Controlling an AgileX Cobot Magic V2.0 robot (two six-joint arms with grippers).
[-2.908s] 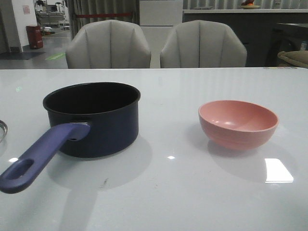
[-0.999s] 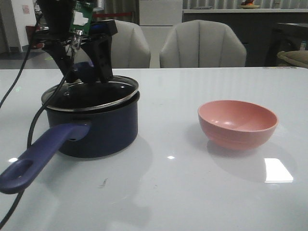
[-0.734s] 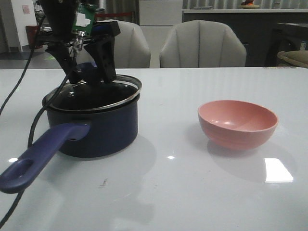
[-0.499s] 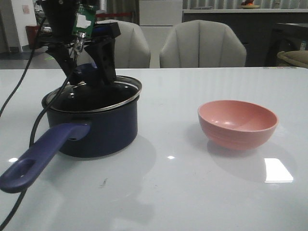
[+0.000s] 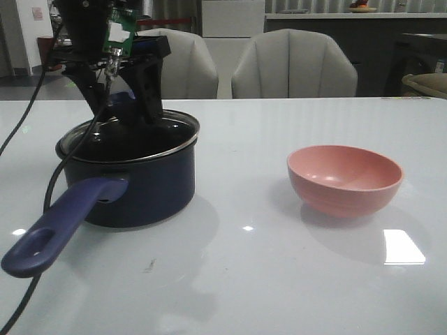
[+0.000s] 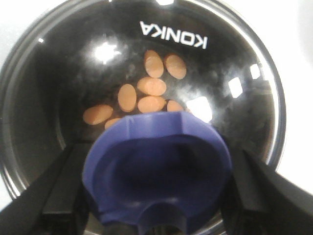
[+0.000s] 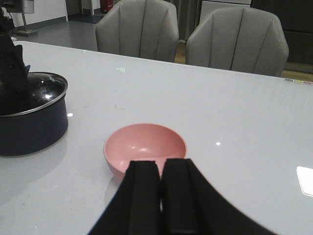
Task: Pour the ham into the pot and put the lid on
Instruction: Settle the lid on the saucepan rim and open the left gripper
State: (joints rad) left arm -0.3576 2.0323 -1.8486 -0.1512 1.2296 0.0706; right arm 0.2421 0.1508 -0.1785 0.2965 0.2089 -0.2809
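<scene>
I see the pot (image 5: 129, 178) on the tabletop (image 5: 279, 279), handle pointing toward me and left. My left end effector (image 5: 126, 112) grips the lid (image 6: 234, 63) knob; ham (image 6: 146, 93) lies inside. My right end effector (image 7: 160, 196) is clenched, empty, near the pink bowl (image 5: 345, 179).

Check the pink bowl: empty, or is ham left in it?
Empty. The pink bowl shows a bare inside in both views; the ham lies in the pot under the glass lid.
</scene>
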